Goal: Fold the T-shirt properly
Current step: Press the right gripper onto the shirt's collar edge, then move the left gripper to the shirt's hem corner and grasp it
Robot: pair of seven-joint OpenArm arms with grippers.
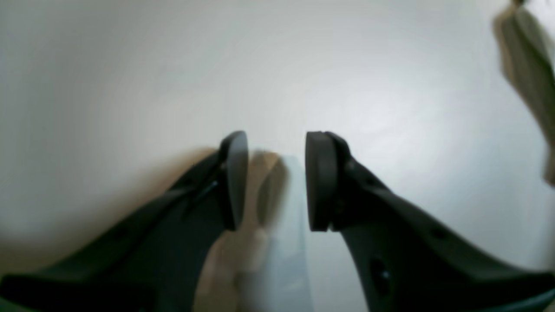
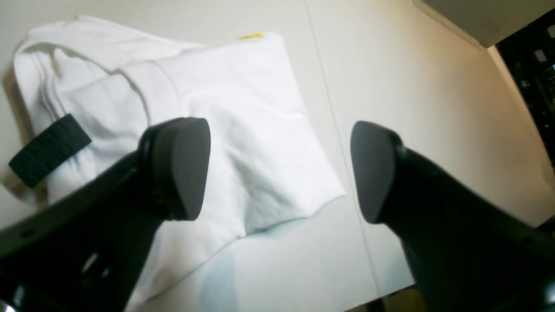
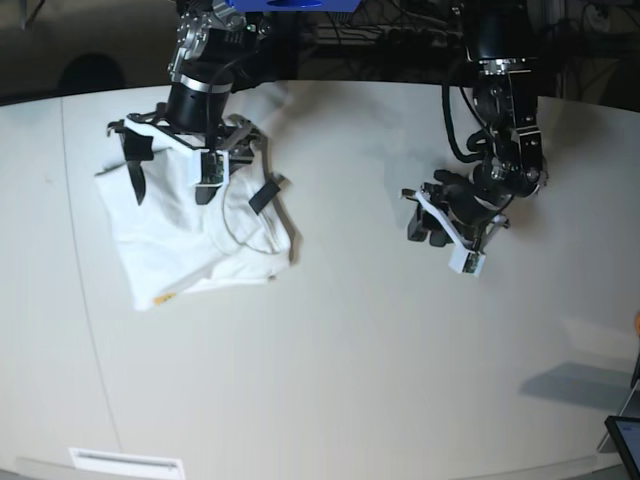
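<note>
Black plastic makes up both claws. The right gripper hangs with its two flat pads wide apart and nothing between them; in its wrist view one pad sits over white cloth and the other over bare tabletop. In the base view this gripper is above the upper edge of the garment.

Below it lies the T-shirt, a large white cotton shirt folded into a rough, rumpled rectangle with its plain side up. A small black neck tag shows near one end, and a sliver of yellow print peeks out at the far edge. From the base camera the T-shirt rests on that view's left part of the pale grey-white table, with a curved neckline seam visible and a yellow spot at its lower corner.

The left gripper is well apart from the shirt, over bare table on the base view's right. Its jaws stand partly apart with a clear gap and grasp nothing; its wrist view is blurred, showing only smooth pale surface under the pads and a beige shape at the upper right edge that cannot be identified.
</note>
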